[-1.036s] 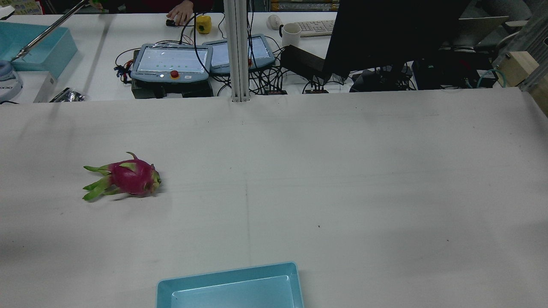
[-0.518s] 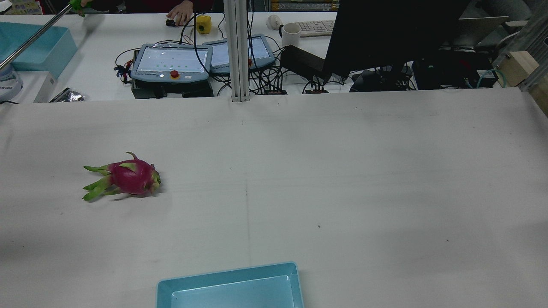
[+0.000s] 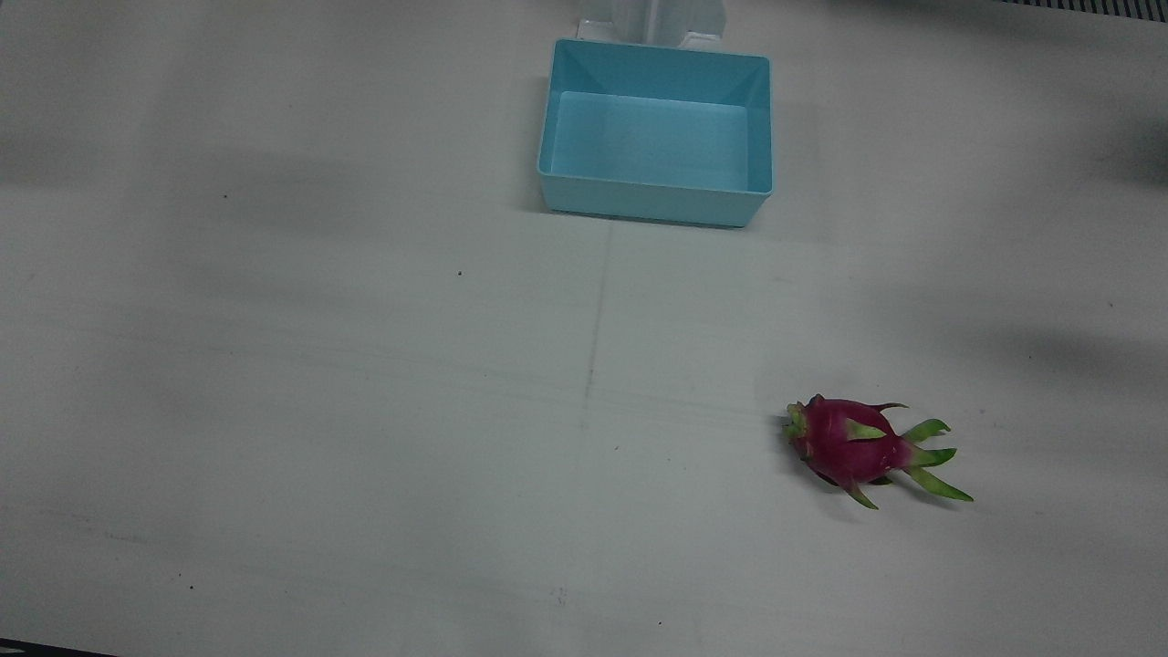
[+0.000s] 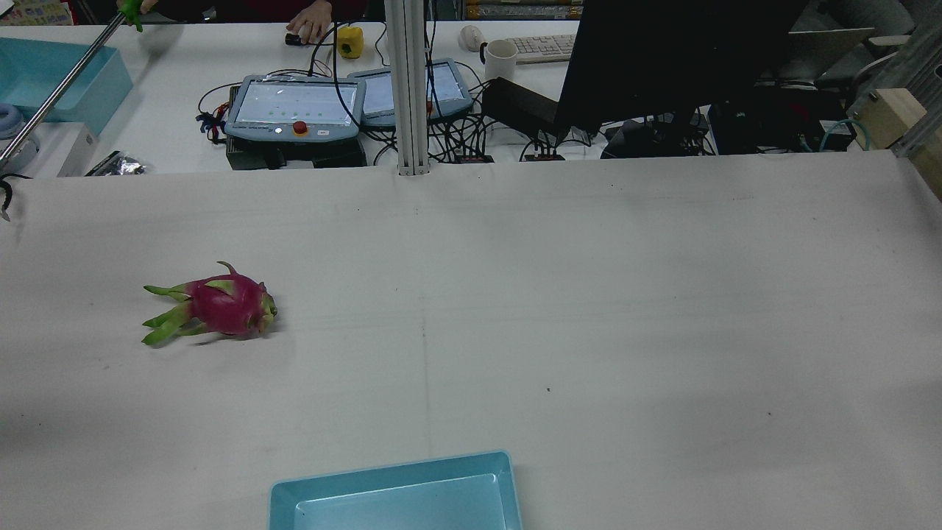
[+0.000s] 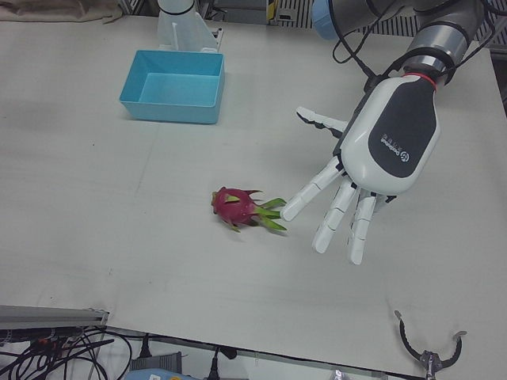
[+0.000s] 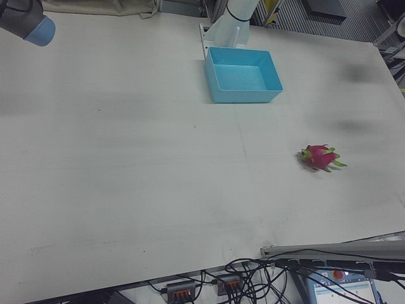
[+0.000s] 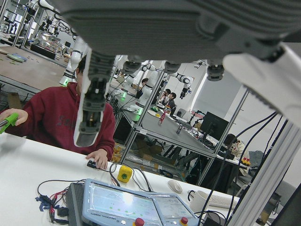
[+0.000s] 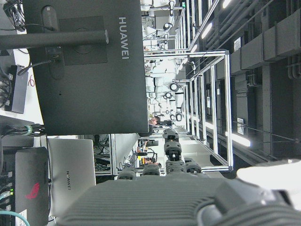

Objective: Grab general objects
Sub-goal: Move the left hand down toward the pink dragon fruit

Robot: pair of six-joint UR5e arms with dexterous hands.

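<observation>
I hold my left hand (image 5: 386, 162) wide open and empty at right of the left-front frame, fingers fanned toward the dragon fruit (image 5: 238, 207) lying mid-frame on the worktop (image 5: 119, 206) — still too high to close round it — my right hand's state I cannot tell.
</observation>
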